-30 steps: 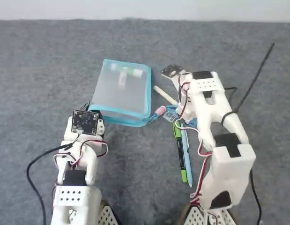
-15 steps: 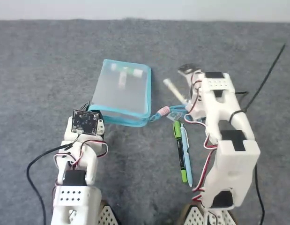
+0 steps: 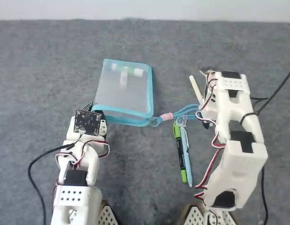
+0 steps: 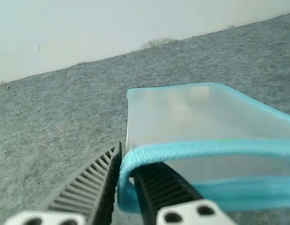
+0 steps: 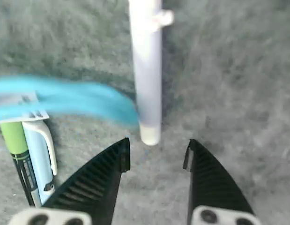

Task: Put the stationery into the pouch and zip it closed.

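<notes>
On my left, the left gripper [image 4: 126, 161] is nearly closed, its two black ribbed fingers [image 4: 95, 183] pinching the turquoise fabric rim at the near corner of the pouch. The left arm's wrist camera board sits right above that corner in the high view.

The flat translucent pouch with a turquoise zip border [image 3: 123, 93] lies on the grey carpet-like table cover [image 3: 41, 56], near the middle and slightly to the left. A few pale and green shapes show through its wall at the far end, but I cannot tell what they are.

From the pouch's near right corner a blue cord with a pink bead [image 3: 167, 115] runs rightward toward the right arm. In the right wrist view the cord [image 5: 65, 101] crosses above the pen tips.

Just below the cord, a green marker pen [image 3: 181, 150] and a light blue pen [image 3: 186, 154] lie side by side, touching, outside the pouch. Both point away from the arm bases.

Further right, a slim white pen [image 3: 197, 90] lies on the table cover beside the right arm, also outside the pouch.

The right gripper [image 5: 157, 149] hangs over the table cover with its black jaws partly open and nothing between them. The near end of the white pen [image 5: 145, 70] lies just ahead of the gap, apart from both jaws.
</notes>
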